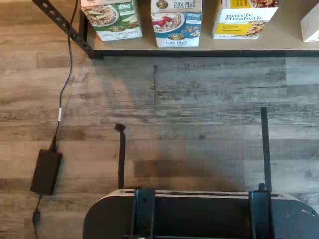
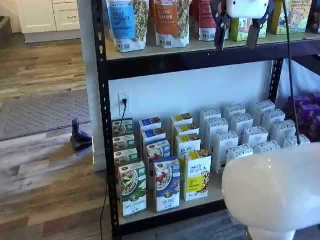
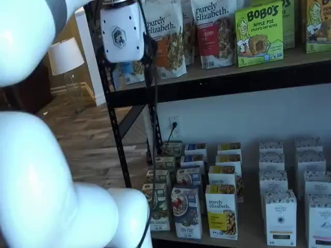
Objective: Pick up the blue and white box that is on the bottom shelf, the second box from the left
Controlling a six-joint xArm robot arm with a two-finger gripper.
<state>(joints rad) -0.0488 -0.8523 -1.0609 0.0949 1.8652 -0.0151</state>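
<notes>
Blue box (image 2: 167, 184) stands upright at the front edge of the bottom shelf (image 2: 200, 202), with a green box (image 2: 132, 188) just beside it on one side and a yellow box (image 2: 197, 175) just beside it on the other; more boxes of the same kinds line up behind each of them. In the wrist view the blue box (image 1: 177, 22) shows with a bowl of red berries on its face, again between the green box (image 1: 113, 19) and the yellow box (image 1: 244, 17), and bare wood floor (image 1: 189, 104) lies between the camera and the shelf. Nothing has been picked yet, as far as I can judge: the box sits untouched in its row. The gripper (image 2: 239, 36) hangs high up, level with the upper shelf (image 2: 200, 47) and well above the target, and its black fingers (image 2: 220, 30) stand wide apart with a plain gap and nothing in them. In a shelf view the white gripper body (image 3: 122, 33) sits in front of the bags on that upper shelf, fingers spread apart. Almost all of the task looks to be left: come down to the bottom shelf, line up on the blue box, close on it without knocking its close neighbours, and lift it out.
</notes>
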